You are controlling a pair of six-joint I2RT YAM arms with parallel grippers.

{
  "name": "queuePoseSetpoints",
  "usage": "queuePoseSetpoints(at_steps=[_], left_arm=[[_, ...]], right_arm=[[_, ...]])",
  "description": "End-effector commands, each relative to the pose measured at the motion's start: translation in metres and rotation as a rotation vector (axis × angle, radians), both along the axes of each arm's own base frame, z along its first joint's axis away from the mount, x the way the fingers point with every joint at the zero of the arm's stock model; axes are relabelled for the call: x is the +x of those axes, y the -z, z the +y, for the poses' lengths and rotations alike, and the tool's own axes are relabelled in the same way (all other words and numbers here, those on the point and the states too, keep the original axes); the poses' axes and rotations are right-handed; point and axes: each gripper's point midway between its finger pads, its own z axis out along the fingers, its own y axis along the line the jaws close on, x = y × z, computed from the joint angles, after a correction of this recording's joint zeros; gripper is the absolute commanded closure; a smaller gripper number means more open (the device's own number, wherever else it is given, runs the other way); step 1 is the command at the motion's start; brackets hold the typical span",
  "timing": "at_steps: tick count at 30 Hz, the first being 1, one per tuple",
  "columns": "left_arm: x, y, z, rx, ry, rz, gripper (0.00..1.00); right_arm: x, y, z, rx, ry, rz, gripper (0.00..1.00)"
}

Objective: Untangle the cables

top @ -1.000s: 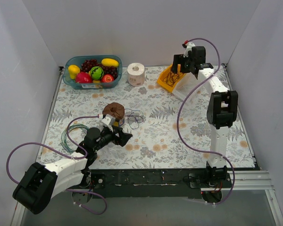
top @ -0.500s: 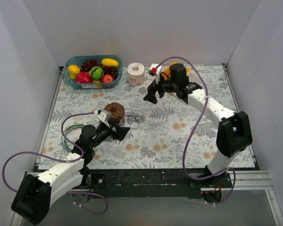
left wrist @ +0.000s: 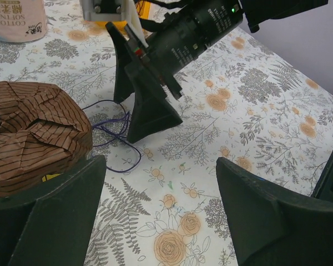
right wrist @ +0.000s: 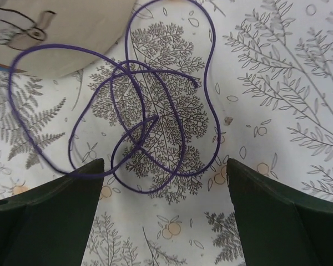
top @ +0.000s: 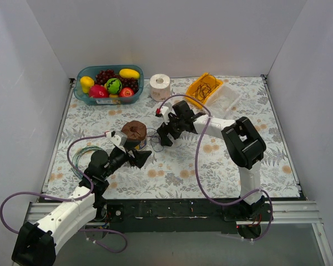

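The cables are thin purple wires in loose overlapping loops on the flowered tablecloth, just right of a brown pleated paper object. My right gripper is open and hovers over the tangle's right side. In the right wrist view the loops lie just beyond its spread jaws, but one crosses the left fingertip. My left gripper is open and empty, just near-left of the tangle. In the left wrist view the wires lie ahead, beside the brown object and the right gripper.
A blue fruit basket stands at the back left and a toilet roll beside it. A yellow bin of wires and a clear container stand at the back right. A greenish coil lies at the left.
The right arm swung from the yellow bin at the back right down to the tangle. The left gripper rose a little.
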Motion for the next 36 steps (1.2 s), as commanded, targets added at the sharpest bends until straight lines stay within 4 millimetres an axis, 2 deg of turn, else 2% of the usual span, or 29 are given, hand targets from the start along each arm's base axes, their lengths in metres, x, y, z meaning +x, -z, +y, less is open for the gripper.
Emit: queuePoseSetpoints(at_steps=[1,2,5,6,8,9,12,13,15,16,18,20,21,23,28,30,33,35,36], left_arm=[[0.002,0.01,0.005,0.024,-0.024,0.013,0.2],[0.002,0.01,0.004,0.024,-0.025,0.015,0.2],[0.004,0.011,0.005,0.025,-0.028,0.017,0.2],[0.004,0.012,0.005,0.025,-0.028,0.018,0.2],[0.004,0.012,0.005,0.025,-0.03,0.018,0.2],[0.004,0.012,0.005,0.026,-0.03,0.019,0.2],[0.004,0.013,0.005,0.028,-0.031,0.022,0.2],[0.004,0.012,0.005,0.026,-0.03,0.019,0.2],[0.004,0.012,0.005,0.025,-0.03,0.018,0.2],[0.004,0.013,0.005,0.027,-0.03,0.021,0.2],[0.004,0.012,0.005,0.024,-0.028,0.019,0.2],[0.003,0.012,0.004,0.023,-0.024,0.02,0.2],[0.003,0.013,0.004,0.023,-0.022,0.02,0.2],[0.003,0.012,0.003,0.02,-0.018,0.021,0.2],[0.002,0.014,0.003,0.02,-0.015,0.025,0.2],[0.002,0.014,0.002,0.018,-0.012,0.025,0.2],[0.001,0.014,0.002,0.017,-0.01,0.026,0.2],[0.001,0.014,0.002,0.017,-0.01,0.026,0.2],[0.001,0.014,0.002,0.018,-0.01,0.027,0.2]], right_arm=[[0.015,0.005,0.014,-0.02,0.052,-0.042,0.03],[0.013,0.008,0.015,-0.027,0.05,-0.039,0.04],[0.006,0.012,0.019,-0.015,0.032,-0.012,0.19],[0.006,0.009,0.02,-0.007,0.03,-0.008,0.41],[0.005,0.004,0.022,0.002,0.03,0.004,0.73],[0.005,0.0,0.023,0.009,0.029,0.0,0.96],[0.009,-0.026,0.024,0.041,0.027,-0.025,0.99],[0.015,-0.048,0.025,0.072,0.03,-0.057,0.99],[0.018,-0.072,0.024,0.103,0.026,-0.076,0.99],[0.027,-0.102,0.021,0.138,0.036,-0.122,0.99],[0.033,-0.132,0.014,0.16,0.046,-0.16,0.99],[0.045,-0.182,0.005,0.224,0.062,-0.232,0.99],[0.047,-0.198,0.001,0.243,0.068,-0.249,0.99],[0.054,-0.241,-0.011,0.302,0.078,-0.306,0.99],[0.064,-0.325,-0.039,0.429,0.114,-0.444,0.99],[0.068,-0.352,-0.048,0.47,0.126,-0.496,0.99],[0.096,-0.366,-0.075,0.491,0.231,-0.505,0.99],[0.124,-0.376,-0.101,0.514,0.337,-0.502,0.99],[0.14,-0.376,-0.12,0.513,0.397,-0.506,0.99]])
